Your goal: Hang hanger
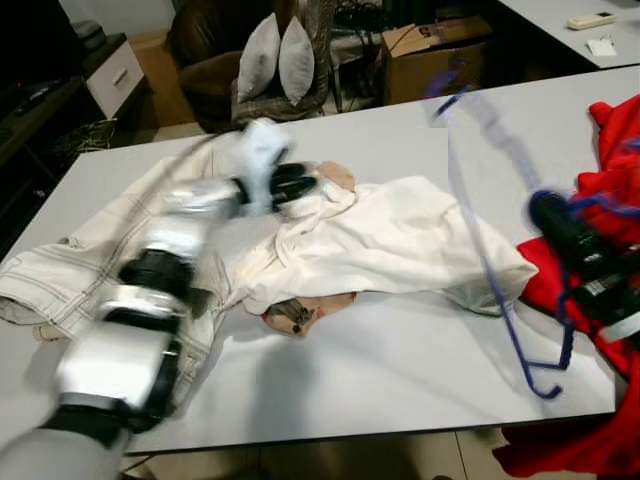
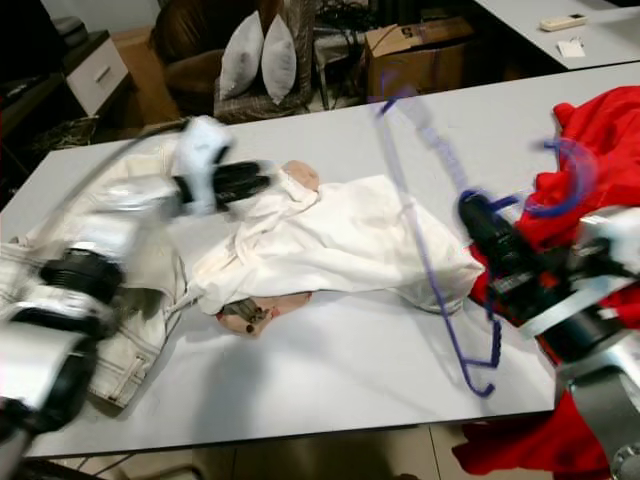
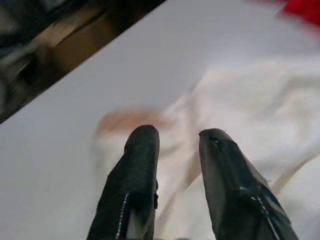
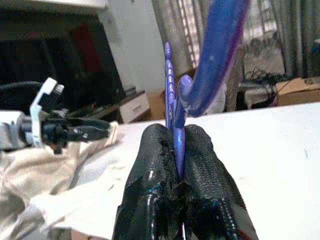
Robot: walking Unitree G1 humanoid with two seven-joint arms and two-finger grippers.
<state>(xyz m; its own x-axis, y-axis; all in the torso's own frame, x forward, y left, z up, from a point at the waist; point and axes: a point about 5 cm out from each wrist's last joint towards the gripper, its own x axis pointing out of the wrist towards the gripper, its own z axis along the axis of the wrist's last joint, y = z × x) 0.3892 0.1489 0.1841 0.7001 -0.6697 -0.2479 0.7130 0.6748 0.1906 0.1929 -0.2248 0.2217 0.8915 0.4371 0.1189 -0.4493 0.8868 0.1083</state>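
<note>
The right gripper [image 4: 175, 137] is holding the blue hanger [image 1: 495, 215] above the right part of the white table [image 1: 400, 370] — its two black fingers [image 4: 152, 150] are pressing together on the thin blue frame, which is passing between them. The hanger is looking blurred in both eye views; its frame is standing over the edge of the white garment [image 1: 390, 245], and its curved end is lying close to the red cloth [image 1: 610, 150].

The left gripper [image 3: 172, 137] is reaching over the middle of the table, just above the crumpled white garment — its fingers are standing slightly apart and are pinching nothing. A cream pair of trousers [image 1: 80, 270] is lying under the left arm. Behind the table a cardboard box [image 1: 435, 55] is standing on the floor.
</note>
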